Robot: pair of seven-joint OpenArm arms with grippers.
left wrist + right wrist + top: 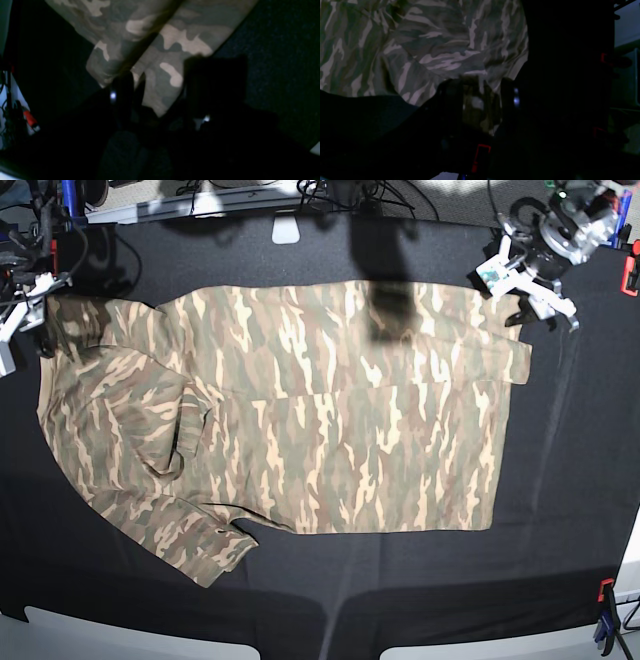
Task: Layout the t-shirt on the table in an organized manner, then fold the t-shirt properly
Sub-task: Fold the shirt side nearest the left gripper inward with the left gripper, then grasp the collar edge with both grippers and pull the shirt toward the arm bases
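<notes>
While my left gripper point(540, 315) hovers part-open at the far hem corner, the t-shirt point(300, 420) lies flat lengthwise toward my right gripper point(480, 85), part-open above its other end.

The base camera looks straight down from high above on the whole worktop point(560, 510) and the spread t-shirt point(300, 420). Each wrist camera sits close behind its claw, dim, aimed at one shirt edge: left claw point(160, 82), right claw point(480, 95).
</notes>
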